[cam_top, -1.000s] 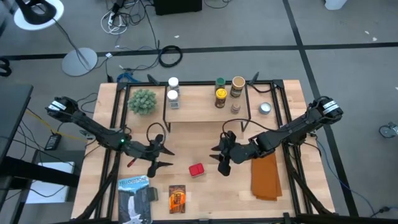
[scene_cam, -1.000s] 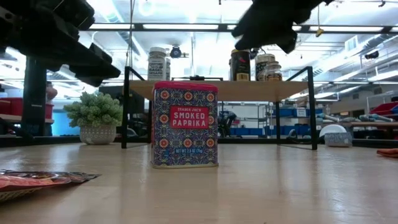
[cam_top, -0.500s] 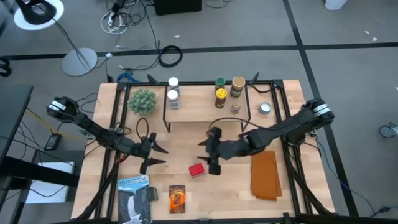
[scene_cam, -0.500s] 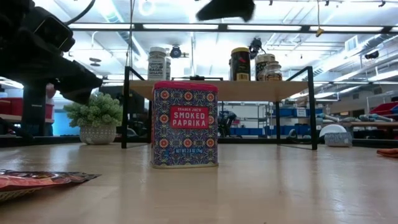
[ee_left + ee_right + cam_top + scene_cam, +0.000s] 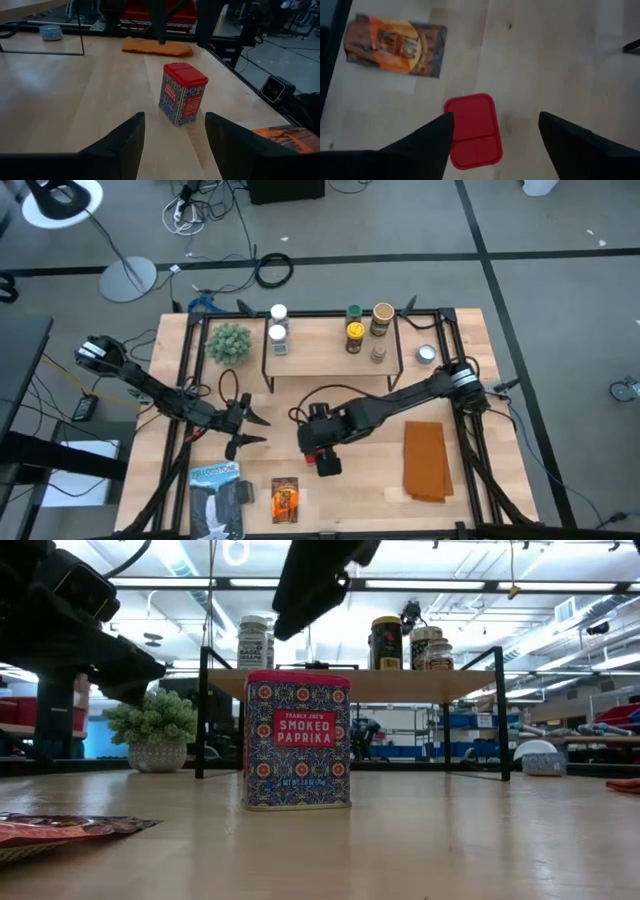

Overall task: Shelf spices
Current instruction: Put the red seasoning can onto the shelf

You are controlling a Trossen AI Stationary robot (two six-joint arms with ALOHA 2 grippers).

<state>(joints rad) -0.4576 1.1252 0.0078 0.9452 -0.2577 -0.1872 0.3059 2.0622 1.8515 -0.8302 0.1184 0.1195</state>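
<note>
A: What does the red box [image 5: 297,740] look like?

B: A small upright tin with a red lid; its sides carry a blue patterned print and a red label reading "Smoked Paprika"; it stands on the bare wooden table [image 5: 380,490], in front of the shelf [image 5: 320,355] and well apart from it.

A: And the other spices?

B: Several jars [image 5: 278,332] stand on the shelf's top board; an orange-brown packet [image 5: 285,498] lies flat near the table's front edge, beside a blue-and-white package [image 5: 216,498].

A: Where is the right gripper [image 5: 492,132]?

B: Straight above the red box, pointing down; the arm reaches across from the table's right side; its fingers [image 5: 422,142] stand spread wider than the lid, apart from it, holding nothing.

A: And the left gripper [image 5: 172,130]?

B: Low over the table to the left of the box, aimed level at it from a short way off; its jaws are parted and empty; the box shows between the fingers.
</note>
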